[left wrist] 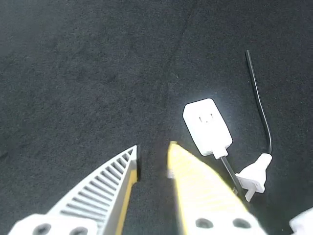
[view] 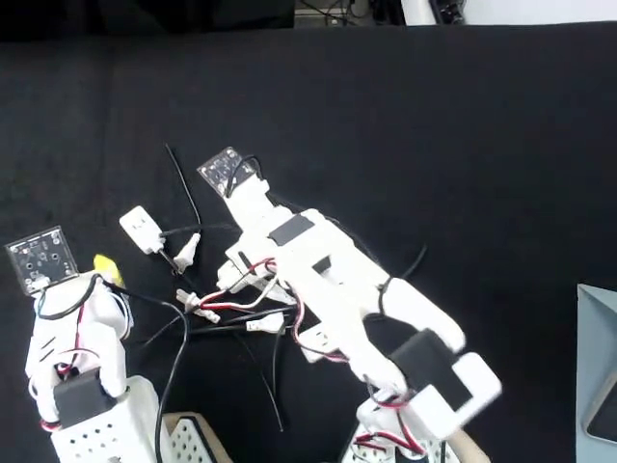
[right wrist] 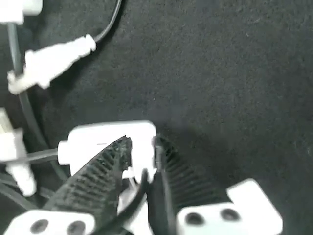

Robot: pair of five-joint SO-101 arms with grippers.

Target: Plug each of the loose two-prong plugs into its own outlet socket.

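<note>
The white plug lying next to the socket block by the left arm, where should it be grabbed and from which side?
Take the plug by its thick white body, between the prongs and the black cord. It lies flat, so bring the left gripper down from above and close across the body's sides, likely leaving the prongs free for the socket block.

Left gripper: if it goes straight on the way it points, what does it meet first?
Probably just the bare black tabletop. The left gripper points past the white outlet socket, which lies off beside its yellow finger; depth is hard to judge.
</note>
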